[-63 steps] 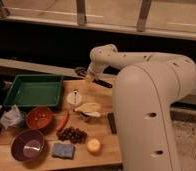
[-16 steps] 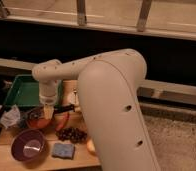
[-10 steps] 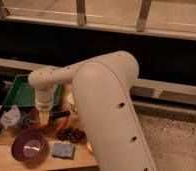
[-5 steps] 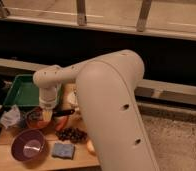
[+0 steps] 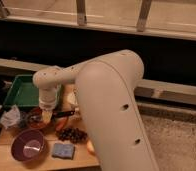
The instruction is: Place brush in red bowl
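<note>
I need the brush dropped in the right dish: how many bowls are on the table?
2: the purple bowl at the front left, and the red bowl behind it, directly under the gripper. The arm may hide others.

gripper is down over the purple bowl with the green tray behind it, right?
Not quite. In the camera view the gripper is down over the red bowl, not the purple bowl, which sits nearer the front. The green tray is behind it.

The cream-white gripper (image 5: pixel 43 116) hangs over the orange-red bowl (image 5: pixel 35 119) near the left edge of the light wooden bench (image 5: pixel 6 155). The brush (image 5: pixel 66 114) handle is black. Nearby: green tray (image 5: pixel 22 93), purple bowl (image 5: pixel 29 145), blue-grey sponge (image 5: pixel 63 150).
</note>
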Controlling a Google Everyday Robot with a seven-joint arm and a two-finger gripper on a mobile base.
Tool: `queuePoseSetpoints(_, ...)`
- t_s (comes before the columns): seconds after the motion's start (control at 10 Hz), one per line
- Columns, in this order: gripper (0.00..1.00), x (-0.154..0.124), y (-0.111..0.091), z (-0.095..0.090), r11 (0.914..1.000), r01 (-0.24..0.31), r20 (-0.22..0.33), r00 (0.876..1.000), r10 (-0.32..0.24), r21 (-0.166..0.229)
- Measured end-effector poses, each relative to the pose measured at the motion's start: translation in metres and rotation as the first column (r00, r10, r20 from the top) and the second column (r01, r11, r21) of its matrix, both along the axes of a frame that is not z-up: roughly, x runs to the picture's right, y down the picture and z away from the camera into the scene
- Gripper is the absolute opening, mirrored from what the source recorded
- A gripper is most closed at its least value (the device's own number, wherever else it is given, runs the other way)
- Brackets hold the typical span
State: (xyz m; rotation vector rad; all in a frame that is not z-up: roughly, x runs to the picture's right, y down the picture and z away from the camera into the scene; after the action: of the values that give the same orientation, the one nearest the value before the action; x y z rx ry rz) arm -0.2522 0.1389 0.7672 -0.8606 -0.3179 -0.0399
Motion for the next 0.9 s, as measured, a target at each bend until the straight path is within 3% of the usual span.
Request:
queuePoseSetpoints(0.3,0.75,0.003,-0.01,-0.002,0.9996,-0.012,-0.001,1.0,0.012,0.024)
queuePoseSetpoints(0.6,0.75,0.008,-0.043,-0.013,0.9946,-0.036,-0.001,0.999,0.036,0.098)
queuePoseSetpoints(0.9,0.75,0.028,-0.103,-0.02,0.9723,-0.075,-0.032,0.996,0.084,0.222)
